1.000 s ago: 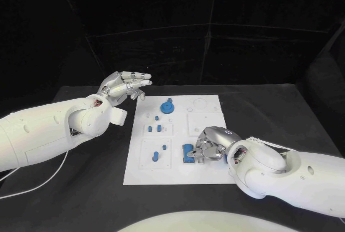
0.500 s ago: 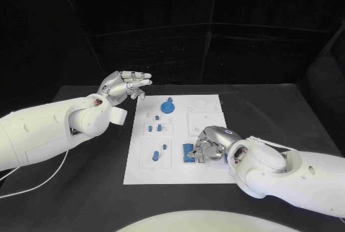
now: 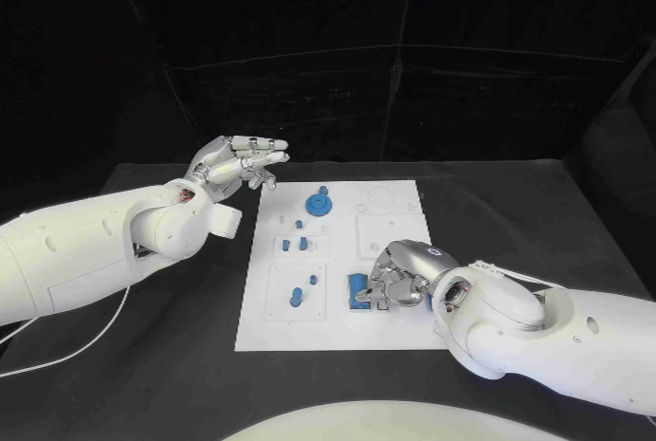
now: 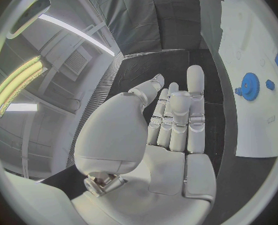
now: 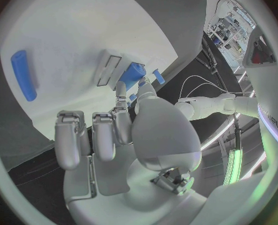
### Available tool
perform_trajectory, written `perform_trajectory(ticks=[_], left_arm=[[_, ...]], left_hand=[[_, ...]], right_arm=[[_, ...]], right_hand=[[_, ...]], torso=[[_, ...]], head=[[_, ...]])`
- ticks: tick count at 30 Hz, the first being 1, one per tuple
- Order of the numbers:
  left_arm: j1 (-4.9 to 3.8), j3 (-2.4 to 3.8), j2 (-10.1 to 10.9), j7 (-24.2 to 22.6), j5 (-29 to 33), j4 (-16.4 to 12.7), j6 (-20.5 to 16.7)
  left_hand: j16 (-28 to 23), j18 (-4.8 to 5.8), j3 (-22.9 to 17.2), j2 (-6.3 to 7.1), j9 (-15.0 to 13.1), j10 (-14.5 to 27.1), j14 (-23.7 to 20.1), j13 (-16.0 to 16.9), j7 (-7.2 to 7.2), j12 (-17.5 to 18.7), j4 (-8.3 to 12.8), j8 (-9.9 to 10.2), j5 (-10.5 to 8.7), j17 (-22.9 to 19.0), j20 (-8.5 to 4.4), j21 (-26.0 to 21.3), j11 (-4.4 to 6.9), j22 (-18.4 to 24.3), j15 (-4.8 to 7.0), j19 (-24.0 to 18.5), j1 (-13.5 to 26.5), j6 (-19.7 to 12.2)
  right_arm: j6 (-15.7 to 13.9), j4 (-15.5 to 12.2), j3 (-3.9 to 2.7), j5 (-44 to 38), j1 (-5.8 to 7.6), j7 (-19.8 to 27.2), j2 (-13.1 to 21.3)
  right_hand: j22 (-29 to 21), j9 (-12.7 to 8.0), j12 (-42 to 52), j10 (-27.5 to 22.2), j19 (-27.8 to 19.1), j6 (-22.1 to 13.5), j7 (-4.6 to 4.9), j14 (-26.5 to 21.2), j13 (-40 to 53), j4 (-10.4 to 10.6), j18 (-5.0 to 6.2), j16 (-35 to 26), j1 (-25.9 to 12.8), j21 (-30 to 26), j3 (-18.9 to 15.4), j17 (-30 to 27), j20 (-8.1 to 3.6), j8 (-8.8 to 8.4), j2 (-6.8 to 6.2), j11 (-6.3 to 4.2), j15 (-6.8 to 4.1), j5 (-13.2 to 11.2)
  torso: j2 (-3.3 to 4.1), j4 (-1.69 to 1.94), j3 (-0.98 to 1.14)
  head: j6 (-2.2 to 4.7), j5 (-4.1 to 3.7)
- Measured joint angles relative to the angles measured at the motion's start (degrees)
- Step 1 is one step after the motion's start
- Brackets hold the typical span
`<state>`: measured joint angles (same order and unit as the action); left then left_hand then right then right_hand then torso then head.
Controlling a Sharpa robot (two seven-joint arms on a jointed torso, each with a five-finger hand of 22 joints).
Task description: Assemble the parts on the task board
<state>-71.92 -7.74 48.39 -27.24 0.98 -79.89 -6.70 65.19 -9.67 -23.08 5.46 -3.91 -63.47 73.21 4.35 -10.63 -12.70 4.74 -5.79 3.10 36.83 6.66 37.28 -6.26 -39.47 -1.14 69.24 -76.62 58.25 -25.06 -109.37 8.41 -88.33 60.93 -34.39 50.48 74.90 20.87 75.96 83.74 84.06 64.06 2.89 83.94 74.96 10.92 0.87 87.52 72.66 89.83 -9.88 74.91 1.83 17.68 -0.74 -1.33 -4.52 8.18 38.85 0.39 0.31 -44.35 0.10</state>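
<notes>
The white task board (image 3: 335,322) lies mid-table, also seen as board (image 5: 70,30). My right hand (image 3: 398,275) hangs over its near right part. Thumb and a finger of that hand (image 5: 120,130) hover over a blue block (image 3: 359,292), the same block (image 5: 133,74) beside a rectangular slot; the other fingers are curled. A blue gear (image 3: 318,205) stands at the board's far end, the same gear (image 4: 249,86). Small blue pieces (image 3: 293,244) lie in the left recesses, one long piece (image 5: 23,75) among them. My left hand (image 3: 241,160) is raised off the board's far left corner, its fingers (image 4: 176,105) straight and holding nothing.
The black table (image 3: 164,365) surrounds the board, with dark curtain behind it. A white cable (image 3: 82,346) trails across the table under my left arm. My left forearm (image 3: 96,242) covers the table's left side.
</notes>
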Motion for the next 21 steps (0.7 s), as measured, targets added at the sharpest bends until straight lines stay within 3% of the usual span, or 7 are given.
perform_trajectory(ticks=[12, 21], left_arm=[[0.00, -0.02, 0.0, 0.0, 0.0, 0.1, 0.0], [0.00, -0.05, -0.1, 0.0, 0.0, 0.2, 0.1]], left_hand=[[0.0, 0.00, 0.0, 0.00, 0.0, 0.0, 0.0, 0.0, 0.00, 0.0, 0.0, 0.0, 0.00, 0.0, 0.00, 0.0, 0.00, 0.0, 0.00, 0.0, 0.0, 0.0], [0.0, 0.00, 0.0, 0.00, 0.0, 0.0, 0.0, 0.0, 0.00, 0.0, 0.0, 0.0, 0.00, 0.0, 0.00, 0.0, 0.00, 0.0, 0.00, 0.0, 0.0, 0.0]], right_arm=[[-0.2, -1.7, 0.01, 1.0, -0.01, 0.7, 2.0], [0.4, -0.8, 0.01, 1.3, -0.01, 0.8, 1.7]], right_hand=[[0.0, 0.2, 0.1, 0.0, 0.0, 0.0, 0.00, 0.0, 0.0, 0.0, 0.00, 0.0, -0.2, 0.0, -0.6, 0.0, 0.00, 0.00, -0.22, 0.00, 0.00, 0.0], [0.0, 0.4, 0.1, 0.0, 0.0, 0.0, 0.00, 0.0, 0.1, -0.4, 0.00, 0.0, 0.8, 0.0, -0.9, 0.0, 0.00, 0.00, -0.17, 0.00, 0.00, 0.0]], torso=[[-0.01, 0.01, -0.01], [-0.04, 0.01, -0.02]], head=[[-0.12, 0.09], [-0.05, -0.06]])
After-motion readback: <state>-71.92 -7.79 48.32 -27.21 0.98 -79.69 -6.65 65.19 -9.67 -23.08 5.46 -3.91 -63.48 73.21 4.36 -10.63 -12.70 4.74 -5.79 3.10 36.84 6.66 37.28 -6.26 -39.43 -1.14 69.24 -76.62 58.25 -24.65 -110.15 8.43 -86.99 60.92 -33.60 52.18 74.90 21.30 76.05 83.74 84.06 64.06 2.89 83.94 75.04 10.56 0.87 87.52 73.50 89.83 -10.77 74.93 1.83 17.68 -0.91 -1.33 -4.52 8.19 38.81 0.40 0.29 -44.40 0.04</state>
